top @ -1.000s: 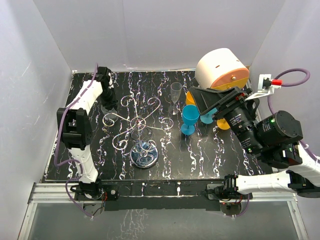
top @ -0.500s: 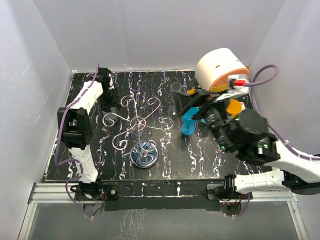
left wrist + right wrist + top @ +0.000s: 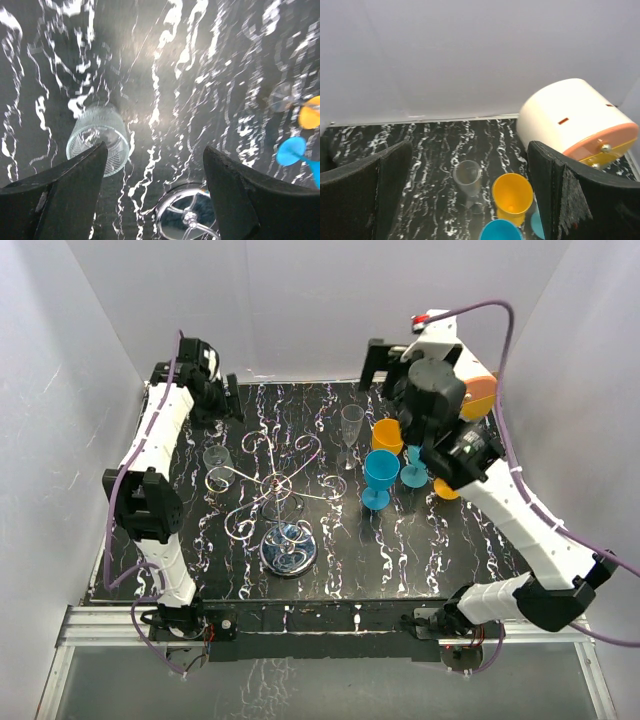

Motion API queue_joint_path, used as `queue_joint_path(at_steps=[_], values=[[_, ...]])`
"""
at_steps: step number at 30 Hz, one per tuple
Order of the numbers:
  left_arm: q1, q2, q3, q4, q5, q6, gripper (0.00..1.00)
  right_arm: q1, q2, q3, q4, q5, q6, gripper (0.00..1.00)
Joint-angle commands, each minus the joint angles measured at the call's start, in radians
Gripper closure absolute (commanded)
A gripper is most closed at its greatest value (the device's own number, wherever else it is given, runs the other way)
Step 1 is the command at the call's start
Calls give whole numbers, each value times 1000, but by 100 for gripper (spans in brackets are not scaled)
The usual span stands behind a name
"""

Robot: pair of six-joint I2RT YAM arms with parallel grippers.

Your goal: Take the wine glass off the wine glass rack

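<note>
The wine glass [image 3: 218,462] is clear and stands upright on the black marbled table just left of the wine glass rack [image 3: 278,483], apart from its wire arms. My left gripper [image 3: 222,395] is open and raised near the back left corner, with nothing in it. In the left wrist view the wine glass [image 3: 97,140] sits below the left finger, and the left gripper [image 3: 155,147] is empty above the rack's shiny round base [image 3: 187,216]. My right gripper [image 3: 385,365] hangs open and high over the back. In the right wrist view the right gripper [image 3: 470,145] holds nothing.
A clear flute [image 3: 351,428] [image 3: 467,176] stands right of the rack. Beside it are an orange cup [image 3: 388,435] [image 3: 512,194], a blue goblet [image 3: 380,475] and a teal one [image 3: 415,472]. A white and orange round container [image 3: 575,120] lies at the back right.
My left gripper has opened and lifted back off the wine glass, which stays standing on the table. My right arm has swung toward the back and come down a little.
</note>
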Motion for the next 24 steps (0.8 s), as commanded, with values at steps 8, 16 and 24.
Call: queue_joint_path(at_steps=[8,16,24], values=[[3,-237,296,137,178,29,21,-508,-73,22,-258,-508,219,2],[-98,-470,277,257,95,172,13,-486,-171,34,-316,-460,170,2],[-238,-750,91,317,-75,222,10,-469,-289,68,-389,-517,196,2]])
